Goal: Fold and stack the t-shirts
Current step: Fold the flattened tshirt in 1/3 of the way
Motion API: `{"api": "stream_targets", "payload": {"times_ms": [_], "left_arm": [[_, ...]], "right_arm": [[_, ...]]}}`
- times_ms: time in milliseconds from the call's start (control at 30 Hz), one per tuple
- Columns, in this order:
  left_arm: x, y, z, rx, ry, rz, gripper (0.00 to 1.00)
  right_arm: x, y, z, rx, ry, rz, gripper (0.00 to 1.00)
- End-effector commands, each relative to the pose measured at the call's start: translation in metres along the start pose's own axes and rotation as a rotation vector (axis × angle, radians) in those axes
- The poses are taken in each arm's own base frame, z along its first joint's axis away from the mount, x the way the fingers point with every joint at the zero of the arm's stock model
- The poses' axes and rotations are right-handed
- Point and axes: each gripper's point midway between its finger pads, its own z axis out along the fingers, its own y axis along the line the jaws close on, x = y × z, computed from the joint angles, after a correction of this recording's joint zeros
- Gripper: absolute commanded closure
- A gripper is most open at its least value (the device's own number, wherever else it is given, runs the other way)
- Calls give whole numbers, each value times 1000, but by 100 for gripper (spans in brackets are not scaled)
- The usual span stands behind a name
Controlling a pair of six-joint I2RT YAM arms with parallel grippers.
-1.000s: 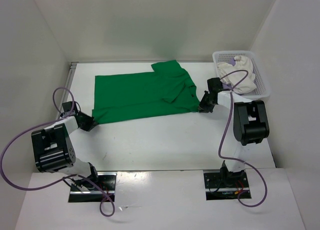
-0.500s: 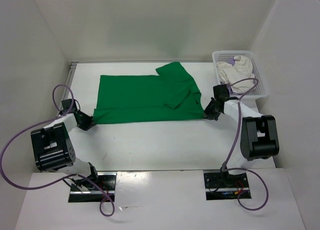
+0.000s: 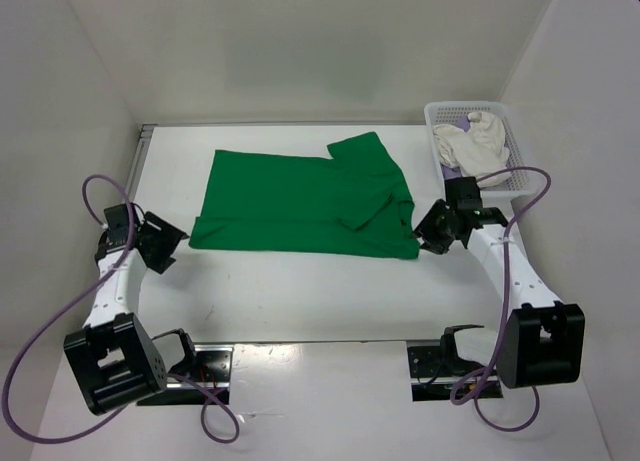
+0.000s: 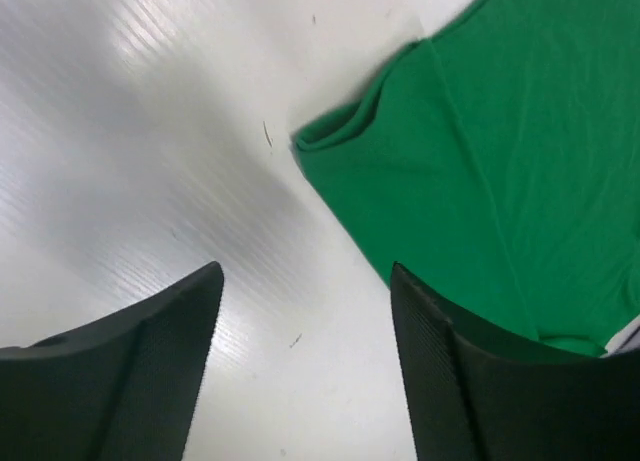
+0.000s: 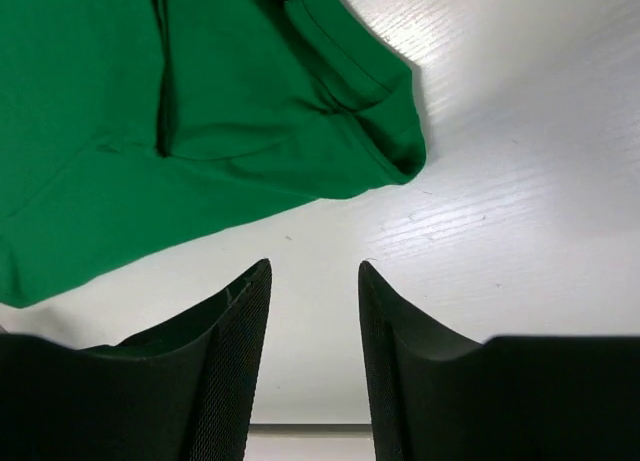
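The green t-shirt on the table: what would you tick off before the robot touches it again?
1. Left gripper open and empty: ok.
2. Right gripper open and empty: ok.
3. Both grippers clear of the green t-shirt, with bare table between: ok.
4. Shirt lying flat: mostly ok; its corner nearest the left gripper curls a little.
5. Shirt fully folded: not ok; one sleeve side is turned in, the rest lies spread wide.
6. White t-shirt out of the basket: not ok; it lies crumpled inside.

Green shirt (image 4: 520, 161) cut off by both wrist-view edges.
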Motion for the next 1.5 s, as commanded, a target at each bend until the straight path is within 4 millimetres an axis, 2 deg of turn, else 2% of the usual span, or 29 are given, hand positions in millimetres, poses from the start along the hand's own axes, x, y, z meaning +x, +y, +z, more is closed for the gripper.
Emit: {"api": "stream_targets", "payload": {"times_ms": [0, 33, 67, 100, 133, 167, 200, 233, 267, 300, 333, 400, 433, 467, 533, 567, 633, 667, 733, 800, 933, 1067, 1167, 1233, 1267, 1300, 1400, 1433, 1467], "left_arm": [[0, -12, -14, 34, 21, 18, 24], [-5, -23, -14, 62, 4, 38, 24], [-12, -40, -17, 106, -9, 60, 32], [-5, -54, -15, 138, 10, 97, 44], [-6, -66, -13, 171, -1, 123, 56], [-1, -77, -10, 198, 16, 149, 75], [-1, -90, -12, 228, -2, 179, 81], [15, -105, -8, 258, 12, 236, 85], [19, -117, -8, 279, 10, 264, 87], [30, -118, 6, 250, 49, 284, 88], [43, -136, 7, 288, 75, 326, 88], [66, -140, 29, 284, 159, 354, 88], [75, -146, 34, 293, 176, 376, 88], [82, -148, 39, 302, 199, 383, 88], [91, -144, 58, 281, 226, 381, 88], [93, -147, 62, 288, 236, 382, 88], [98, -140, 78, 255, 262, 378, 88], [103, -132, 86, 231, 281, 385, 88], [104, -128, 93, 214, 282, 384, 88], [106, -126, 98, 206, 288, 384, 88], [109, -118, 100, 198, 295, 392, 88], [110, -113, 101, 184, 294, 391, 88], [111, -103, 102, 157, 286, 392, 88], [115, -96, 101, 146, 294, 391, 88], [113, -98, 99, 154, 289, 391, 88], [112, -98, 100, 148, 281, 392, 88], [109, -97, 98, 145, 277, 384, 88], [105, -99, 96, 149, 262, 385, 88], [105, -100, 93, 151, 260, 385, 88]], "right_arm": [[-10, 12, -16, -40, -16, -32, 54], [-13, 16, -14, -54, -11, -70, 55], [-16, 26, -15, -73, -1, -94, 65], [-18, 39, -10, -112, -2, -125, 81], [-8, 45, 2, -124, 48, -143, 90], [-3, 71, 6, -191, 40, -191, 100], [3, 83, 11, -225, 51, -221, 100], [14, 93, 23, -244, 93, -228, 100], [19, 105, 28, -265, 99, -233, 100], [35, 116, 34, -283, 124, -265, 100], [35, 128, 40, -315, 109, -282, 100], [42, 131, 61, -301, 147, -274, 91], [38, 137, 65, -316, 135, -276, 77], [36, 137, 76, -300, 134, -274, 71], [32, 141, 84, -295, 126, -274, 64], [33, 140, 90, -291, 130, -273, 62], [34, 140, 104, -274, 145, -262, 61], [39, 134, 113, -250, 164, -259, 59], [38, 136, 117, -254, 162, -242, 57], [46, 136, 124, -256, 185, -248, 57], [42, 144, 129, -264, 179, -239, 57], [41, 145, 134, -256, 185, -238, 68], [36, 153, 131, -273, 172, -240, 71], [36, 150, 138, -243, 183, -249, 71], [34, 153, 137, -250, 178, -250, 72], [34, 153, 139, -243, 183, -249, 78], [28, 159, 141, -238, 173, -267, 82], [28, 159, 141, -238, 173, -267, 86], [23, 168, 140, -252, 161, -268, 87]]}}
